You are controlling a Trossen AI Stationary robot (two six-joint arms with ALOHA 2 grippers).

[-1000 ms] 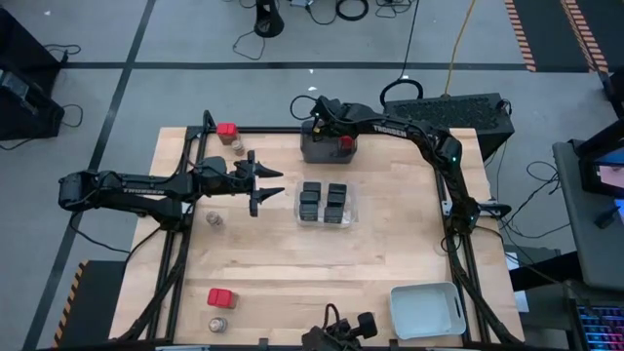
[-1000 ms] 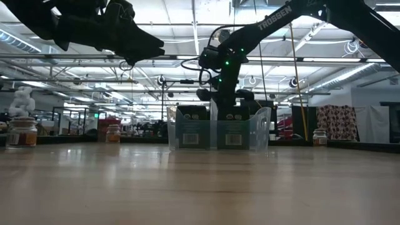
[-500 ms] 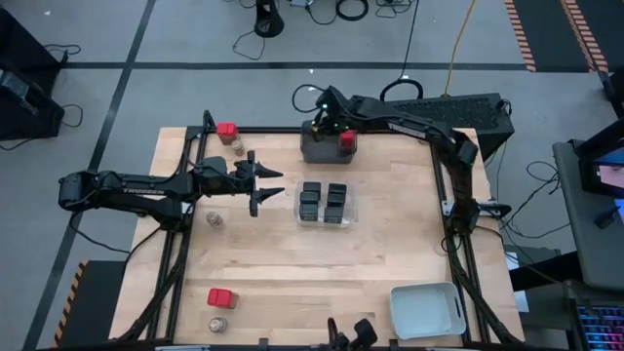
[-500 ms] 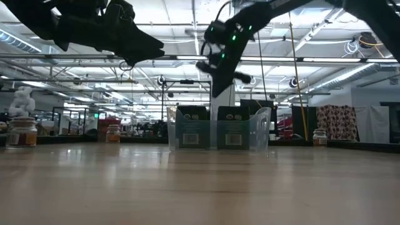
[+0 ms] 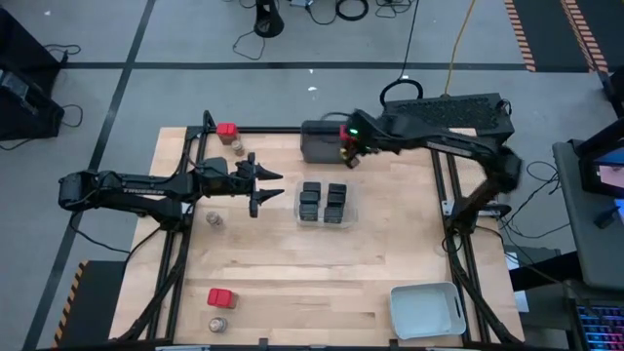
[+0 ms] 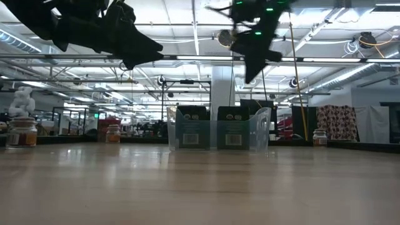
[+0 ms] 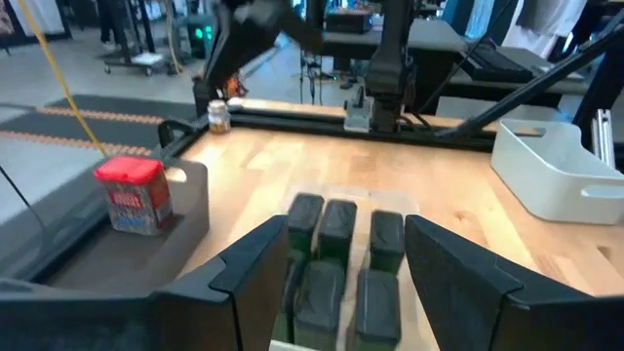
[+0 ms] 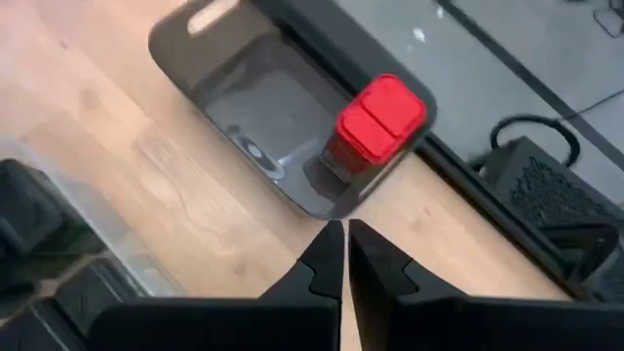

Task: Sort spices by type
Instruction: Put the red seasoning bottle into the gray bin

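In the high view the right tool, fingers pressed together and empty, hangs just right of the dark grey tray at upper centre, where one red-topped spice stands in the tray's corner. The left tool, spread and empty, hovers left of the clear tray of black boxy spices. More red-topped spices and round jars sit along the tabletop's left side.

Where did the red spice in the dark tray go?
The red-topped spice stands in a corner of the dark grey tray at the table's far edge, just beyond the shut right gripper.

Wooden table bears 3 trays: dark grey, clear, pale grey.
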